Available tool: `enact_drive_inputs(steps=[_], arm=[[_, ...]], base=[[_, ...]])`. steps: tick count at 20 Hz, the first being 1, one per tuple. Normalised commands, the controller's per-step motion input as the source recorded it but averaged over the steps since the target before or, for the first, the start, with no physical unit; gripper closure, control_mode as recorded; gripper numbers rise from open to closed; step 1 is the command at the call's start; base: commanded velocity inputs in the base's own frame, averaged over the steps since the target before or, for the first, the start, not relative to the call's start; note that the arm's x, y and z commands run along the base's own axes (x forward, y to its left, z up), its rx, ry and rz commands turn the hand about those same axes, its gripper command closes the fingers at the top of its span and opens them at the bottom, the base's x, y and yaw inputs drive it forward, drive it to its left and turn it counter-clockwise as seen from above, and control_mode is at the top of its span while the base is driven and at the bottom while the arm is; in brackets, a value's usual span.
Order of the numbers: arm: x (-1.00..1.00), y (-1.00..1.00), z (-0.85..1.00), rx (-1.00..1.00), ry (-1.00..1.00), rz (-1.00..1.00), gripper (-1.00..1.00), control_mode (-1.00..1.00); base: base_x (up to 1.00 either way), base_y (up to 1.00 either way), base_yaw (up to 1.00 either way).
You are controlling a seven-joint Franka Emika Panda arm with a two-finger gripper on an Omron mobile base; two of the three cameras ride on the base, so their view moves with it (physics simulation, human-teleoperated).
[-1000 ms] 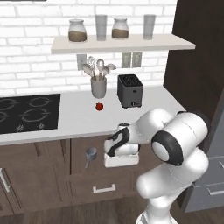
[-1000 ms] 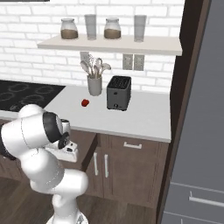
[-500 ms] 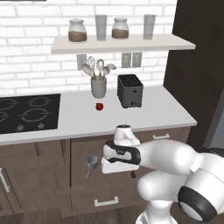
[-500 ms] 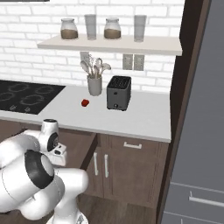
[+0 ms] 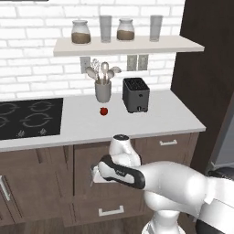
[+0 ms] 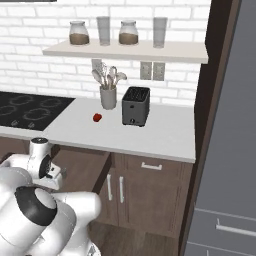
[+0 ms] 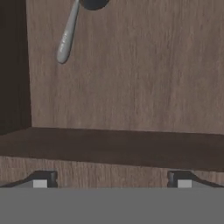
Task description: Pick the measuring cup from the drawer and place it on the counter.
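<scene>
While the gripper (image 7: 112,180) hangs over the drawer (image 7: 131,87) with its two tips spread wide and nothing between them, the cup (image 7: 70,30) lies on the drawer's wooden floor toward the top left of the hand view, its handle stretching toward the gripper and its bowl cut off by the upper edge, well apart from the tips; a darker wall of the drawer crosses the view between cup and tips. From the left base view the hand (image 5: 103,173) sits below the counter (image 5: 151,119) edge in front of the brown cabinets. On the counter stand a red tomato (image 5: 103,111), a utensil holder (image 5: 103,89), a black toaster (image 5: 135,94) and the cooktop (image 5: 27,119), with jars on the shelf (image 5: 128,45) above
</scene>
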Motion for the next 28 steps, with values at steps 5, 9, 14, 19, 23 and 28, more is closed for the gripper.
enact_drive_inputs(steps=[5,9,14,19,23,28], arm=[[0.73,-0.01,0.00,0.00,0.00,-0.09,-1.00,-1.00],[0.94,-0.05,0.00,0.00,0.00,-0.07,-1.00,-1.00],[0.66,0.00,0.00,0.00,0.00,-0.04,-1.00,-1.00],[0.19,0.13,0.00,-0.02,0.00,0.00,-1.00,-1.00],[0.27,0.00,-0.02,-0.01,0.00,0.00,-1.00,-1.00],[0.32,0.07,-0.26,-0.04,0.00,0.00,-1.00,-1.00]], base=[[0.00,0.00,0.00],[0.00,0.00,0.00],[0.00,0.00,0.00],[0.00,0.00,0.00],[0.00,0.00,0.00],[0.00,0.00,0.00]])
